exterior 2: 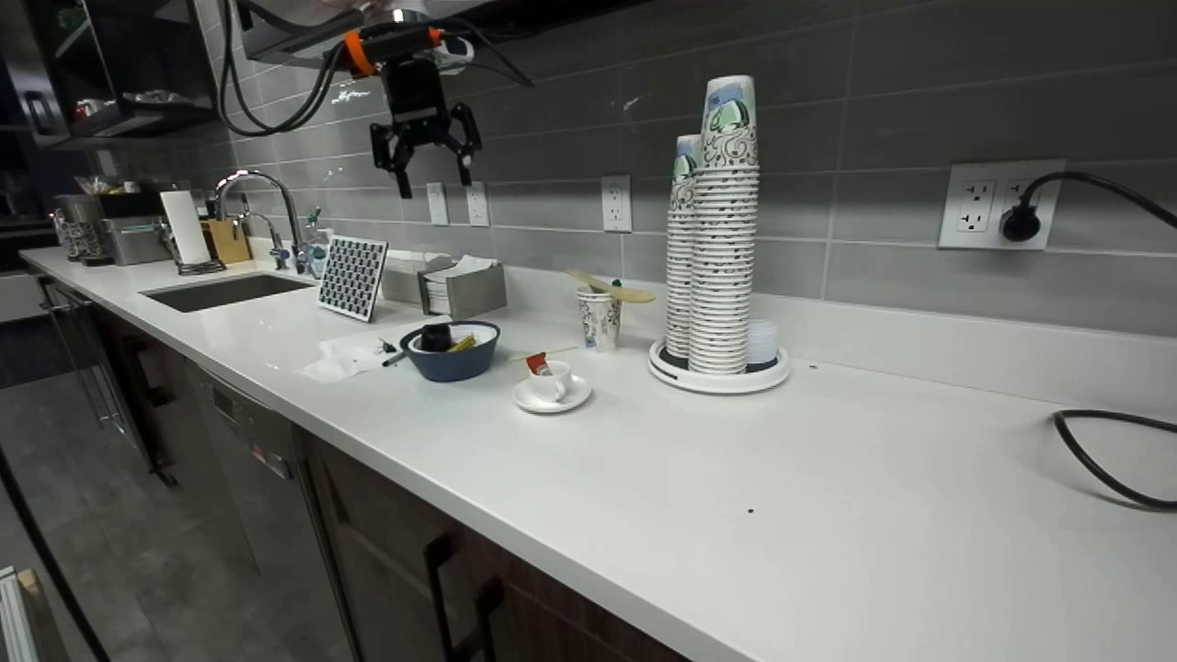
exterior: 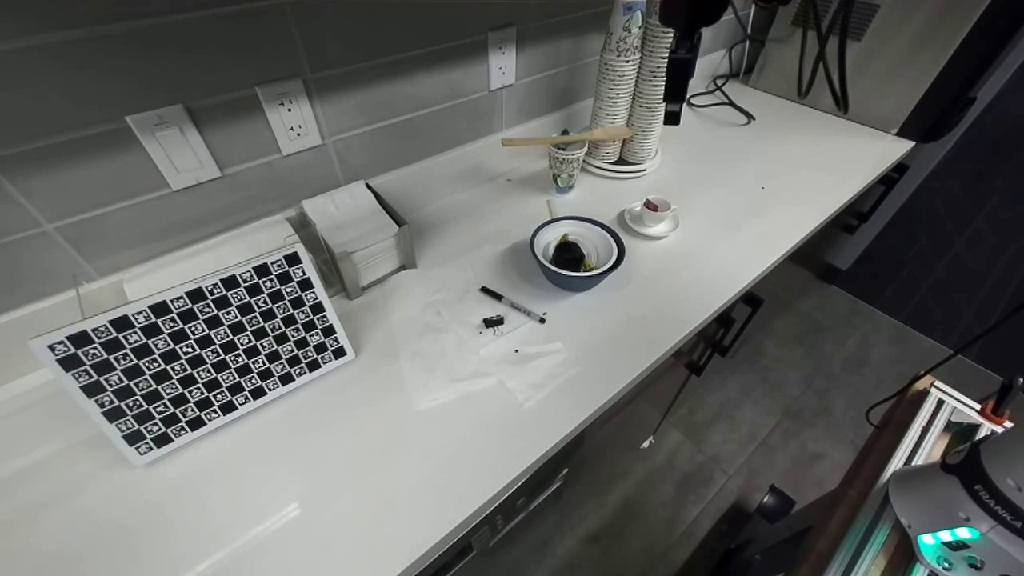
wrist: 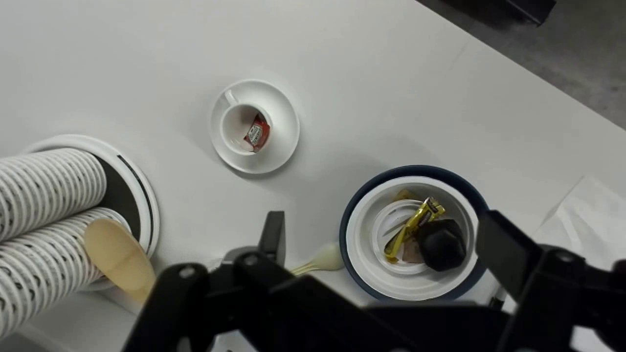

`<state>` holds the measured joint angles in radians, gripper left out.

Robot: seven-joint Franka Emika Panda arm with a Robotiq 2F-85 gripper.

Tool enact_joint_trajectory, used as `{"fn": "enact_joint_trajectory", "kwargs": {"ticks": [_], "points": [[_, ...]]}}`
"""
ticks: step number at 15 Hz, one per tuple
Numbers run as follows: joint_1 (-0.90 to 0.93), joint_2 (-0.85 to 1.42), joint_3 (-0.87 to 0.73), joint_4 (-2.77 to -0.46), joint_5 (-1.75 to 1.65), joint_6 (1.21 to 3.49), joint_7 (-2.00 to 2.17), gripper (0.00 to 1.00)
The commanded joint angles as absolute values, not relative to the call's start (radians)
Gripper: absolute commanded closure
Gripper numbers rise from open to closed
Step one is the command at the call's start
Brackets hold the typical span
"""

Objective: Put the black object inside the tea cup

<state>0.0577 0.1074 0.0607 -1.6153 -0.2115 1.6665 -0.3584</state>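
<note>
The tea cup (exterior: 661, 213) is small and white, upright on a saucer, with a red packet in it; it also shows in an exterior view (exterior 2: 554, 383) and the wrist view (wrist: 235, 129). The slim stick-like piece that best fits the black object is a black-capped, grey-bodied pen (exterior: 513, 305) on the counter beside the blue-rimmed bowl (exterior: 578, 282). Only a dark bit of it (wrist: 497, 299) shows in the wrist view, partly behind a finger. My gripper (exterior 2: 435, 180) is open and empty, high above the counter; in the wrist view its fingers (wrist: 386, 239) spread across the bowl.
The bowl holds a black lump (wrist: 442, 245) and yellow packets (wrist: 411, 230). A small black clip-like piece (exterior: 494, 322) lies on thin paper. Tall paper-cup stacks (exterior 2: 722, 267), a paper cup with a wooden spoon (exterior 2: 599, 317), a napkin box (exterior: 360, 240) and a checkered board (exterior: 200, 352) stand around.
</note>
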Motion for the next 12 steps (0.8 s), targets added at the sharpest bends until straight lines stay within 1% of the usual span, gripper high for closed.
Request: {"fn": "enact_joint_trajectory", "kwargs": {"ticks": [1,3,4,9,12], "points": [[0.056,0.118,0.063,-1.598,-0.212,1.658,-0.376,0.00],[0.053,0.122,0.062,-1.585,-0.212,1.647,-0.396,0.00],[0.057,0.110,0.065,-1.618,-0.209,1.664,-0.376,0.00],[0.070,-0.012,0.089,-1.905,-0.087,1.863,-0.265,0.00],[0.113,-0.052,0.127,-2.061,-0.106,2.061,-0.209,0.00]]}}
